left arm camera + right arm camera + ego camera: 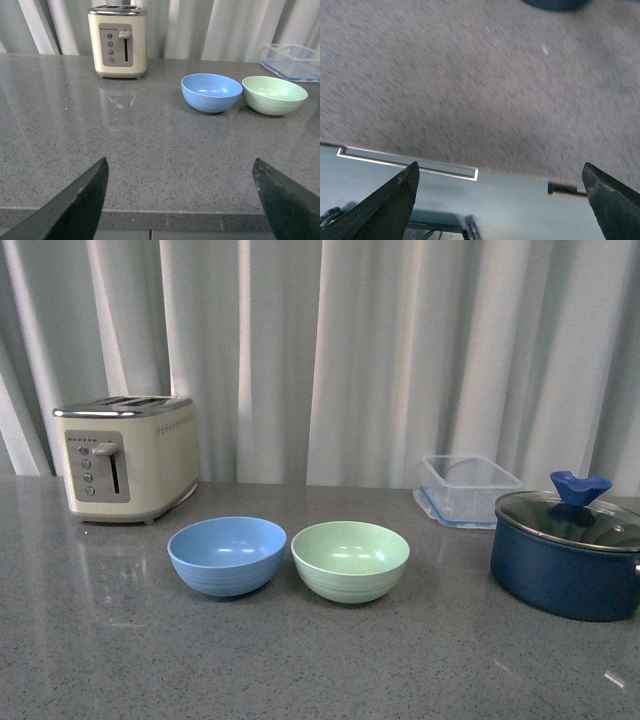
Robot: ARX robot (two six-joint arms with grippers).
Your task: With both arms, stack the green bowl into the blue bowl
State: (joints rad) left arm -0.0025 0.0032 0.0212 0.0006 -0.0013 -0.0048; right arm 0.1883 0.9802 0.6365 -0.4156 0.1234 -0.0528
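The light blue bowl (227, 555) and the pale green bowl (350, 560) sit upright side by side on the grey counter, blue to the left, almost touching. Neither arm shows in the front view. The left wrist view has the blue bowl (211, 92) and green bowl (274, 95) far beyond my left gripper (180, 172), which is open and empty at the counter's near edge. My right gripper (500, 175) is open and empty over the counter's front edge; no bowl appears in that blurred view.
A cream toaster (125, 457) stands at the back left. A clear plastic container (467, 490) and a dark navy lidded pot (568, 555) are at the right. The pot's base (555, 4) shows at the edge of the right wrist view. Curtains hang behind.
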